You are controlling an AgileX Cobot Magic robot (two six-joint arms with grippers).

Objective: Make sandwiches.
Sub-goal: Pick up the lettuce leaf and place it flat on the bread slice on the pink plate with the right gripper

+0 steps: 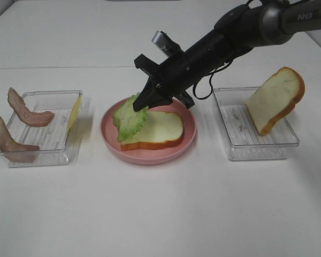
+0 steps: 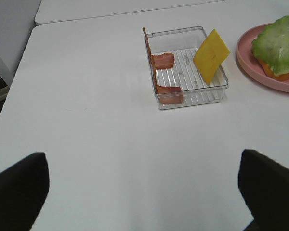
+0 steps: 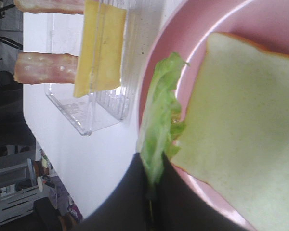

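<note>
A pink plate (image 1: 187,140) in the middle holds one bread slice (image 1: 160,128) lying flat. My right gripper (image 1: 143,105) is shut on a ruffled green lettuce leaf (image 1: 128,119) and holds it upright at the slice's left edge; the right wrist view shows the leaf (image 3: 160,120) pinched between the fingers beside the bread (image 3: 241,125). A second bread slice (image 1: 274,99) leans in the right clear tray (image 1: 257,147). Two bacon strips (image 1: 28,113) and a yellow cheese square (image 1: 73,113) sit in the left clear tray (image 1: 43,155). My left gripper (image 2: 144,187) is open over bare table.
The left wrist view shows the left tray (image 2: 189,96) with bacon (image 2: 164,61) and cheese (image 2: 211,55), the plate's edge (image 2: 245,57) and the table's far edge.
</note>
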